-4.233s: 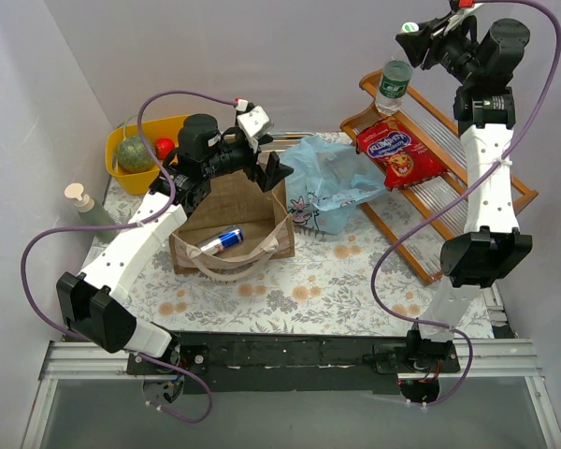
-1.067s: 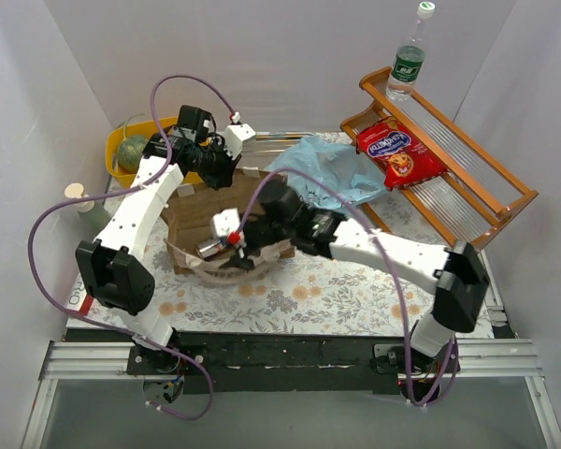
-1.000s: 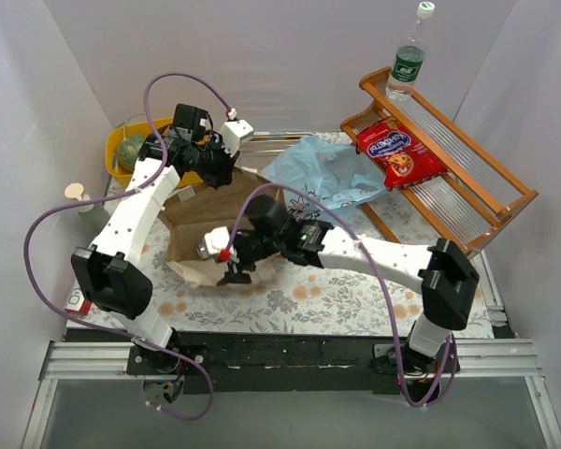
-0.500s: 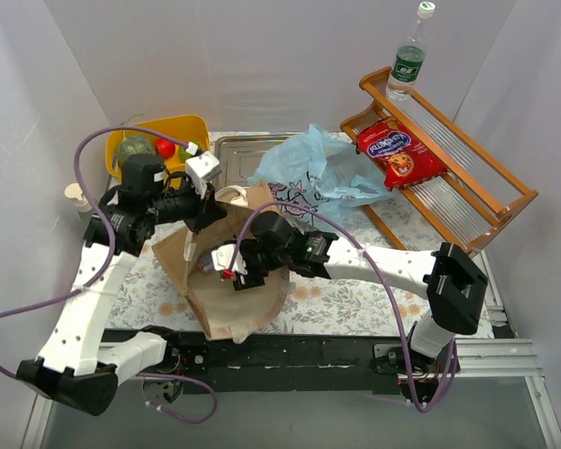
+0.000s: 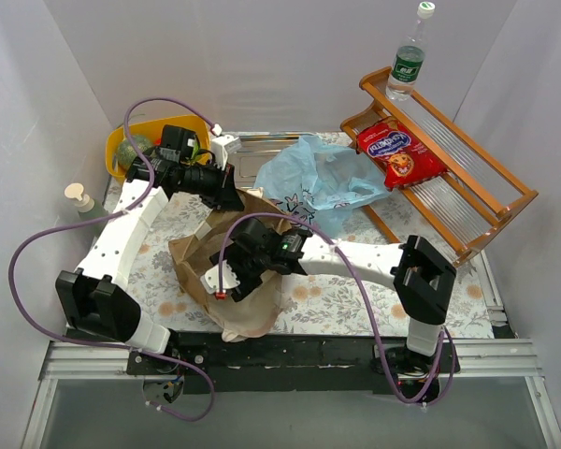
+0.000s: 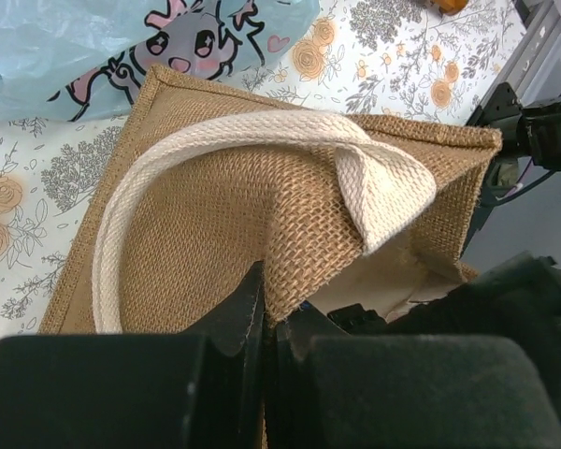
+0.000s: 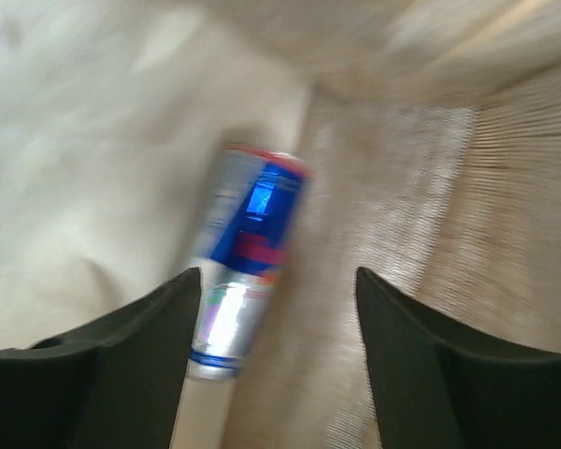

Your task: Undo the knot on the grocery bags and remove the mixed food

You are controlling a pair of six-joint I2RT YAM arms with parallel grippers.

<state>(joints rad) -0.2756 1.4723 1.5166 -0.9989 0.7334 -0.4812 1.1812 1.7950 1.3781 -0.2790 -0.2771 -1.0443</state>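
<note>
The brown bag (image 5: 198, 265) is down on its side now. A second ago it stood upright with its mouth to the ceiling, and now that mouth gapes toward the near edge of the counter (image 5: 355, 281). The left gripper (image 6: 265, 304) has done the tipping: it is clamped tight on a fold of the bag's woven rim, just under the beige handle (image 6: 226, 138), and it is now almost still. The right gripper (image 7: 276, 281) is buried in the bag's mouth, jaws spread wide and holding nothing. The can (image 7: 245, 251) lies on the pale lining inside the bag, framed between those open fingers and a little ahead of them (the wrist view is smeared, so any contact is hard to call). So the can is not out yet, but the tipped bag gives a straight sideways reach to it, and closing on it looks like the next job. The bottle (image 5: 409, 54), which was in the right gripper a few seconds back, now stands by the wooden rack (image 5: 491, 201) far right of the bag, and the snack packet (image 5: 400, 154) lies on that rack. The blue bag (image 5: 323, 178) sits crumpled just beyond the brown bag, and the melon (image 5: 131, 150) rests in the yellow tub (image 5: 154, 126) to its far left.
</note>
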